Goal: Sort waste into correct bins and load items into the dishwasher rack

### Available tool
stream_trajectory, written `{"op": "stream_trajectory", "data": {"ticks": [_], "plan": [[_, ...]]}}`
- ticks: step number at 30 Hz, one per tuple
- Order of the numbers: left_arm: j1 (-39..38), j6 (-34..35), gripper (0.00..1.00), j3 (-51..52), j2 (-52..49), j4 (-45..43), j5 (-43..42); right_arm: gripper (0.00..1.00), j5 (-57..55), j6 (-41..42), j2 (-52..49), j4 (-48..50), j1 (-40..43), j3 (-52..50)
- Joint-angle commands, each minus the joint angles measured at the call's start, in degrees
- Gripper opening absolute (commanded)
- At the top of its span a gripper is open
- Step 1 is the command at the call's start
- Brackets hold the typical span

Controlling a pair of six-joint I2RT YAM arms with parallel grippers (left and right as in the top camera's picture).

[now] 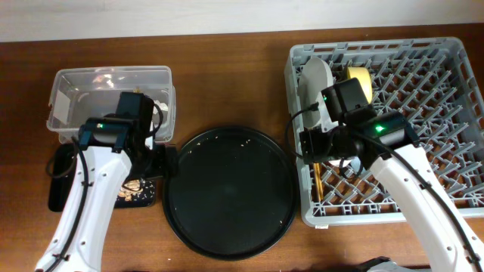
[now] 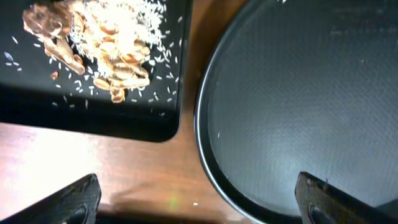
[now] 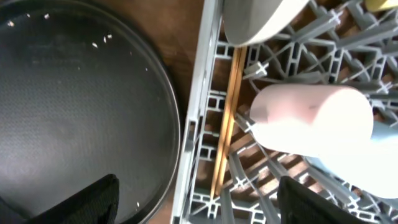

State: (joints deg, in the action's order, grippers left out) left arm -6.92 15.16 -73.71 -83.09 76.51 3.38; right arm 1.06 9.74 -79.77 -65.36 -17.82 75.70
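The grey dishwasher rack [image 1: 431,143] stands at the right. In it are the pale plate [image 1: 314,85], the yellow bowl [image 1: 360,78], the chopsticks [image 1: 319,185] and the pink cup [image 3: 311,124], which lies on its side. My right gripper [image 3: 199,199] is open and empty over the rack's left wall [image 3: 198,124], beside the chopsticks [image 3: 227,124]. My left gripper [image 2: 199,205] is open and empty over bare wood, between the shallow black tray [image 2: 93,118] with food scraps [image 2: 112,43] and the round tray. The clear tub [image 1: 68,83] holds pale crumpled waste.
A large round black tray [image 1: 231,193] lies in the middle with a few rice grains on it; its rim shows in the left wrist view [image 2: 205,155] and the right wrist view [image 3: 168,124]. The left arm covers part of the shallow black tray [image 1: 64,181].
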Motion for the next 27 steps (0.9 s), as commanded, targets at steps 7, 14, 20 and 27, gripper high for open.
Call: {"op": "stream_trajectory", "data": {"ticks": [7, 14, 20, 27], "plan": [[-0.1, -0.3, 0.99, 19.5, 35.7, -10.3, -3.2, 0.85, 3.2, 4.2, 19.1, 2.8, 5.4, -8.4], [-0.1, 5.2, 0.99, 22.3, 51.9, -10.5, -3.7, 0.99, 3.2, -0.5, 37.7, 1.2, 21.0, -16.9], [-0.1, 5.2, 0.99, 22.3, 51.9, -10.3, -3.6, 0.99, 3.2, -0.5, 37.5, 0.9, 21.1, -16.9], [-0.1, 5.2, 0.99, 22.3, 51.9, -10.3, -3.7, 0.99, 1.3, -0.5, 38.0, 1.2, 20.7, -16.9]]}}
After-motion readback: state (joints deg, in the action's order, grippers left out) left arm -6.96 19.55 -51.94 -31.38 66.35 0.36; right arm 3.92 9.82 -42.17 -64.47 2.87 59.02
